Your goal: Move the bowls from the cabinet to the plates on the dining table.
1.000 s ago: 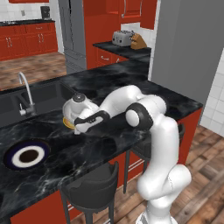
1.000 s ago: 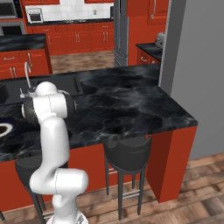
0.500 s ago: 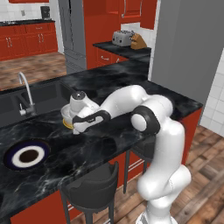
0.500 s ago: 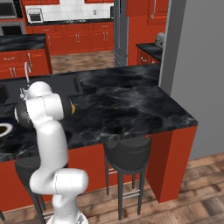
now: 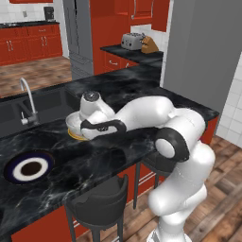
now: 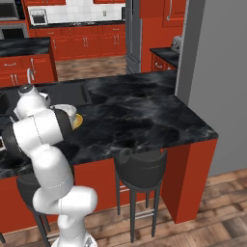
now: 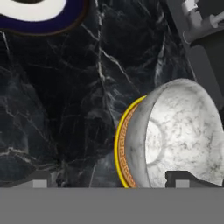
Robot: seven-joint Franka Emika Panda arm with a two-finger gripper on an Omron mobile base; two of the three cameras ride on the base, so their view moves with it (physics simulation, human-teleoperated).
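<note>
Sitting on the yellow-orange plate, the grey speckled bowl rests upright on the black marble dining table near the sink. Gripper over it, fingers spread wide, one tip inside the bowl, holding nothing. Blue-rimmed plate well apart.

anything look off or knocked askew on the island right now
Nothing stands out. The grey bowl sits upright on the yellow plate, perhaps a little off-centre on it. The blue-rimmed plate lies flat on the dining table with no bowl on it yet. The gripper is open beside the bowl.
</note>
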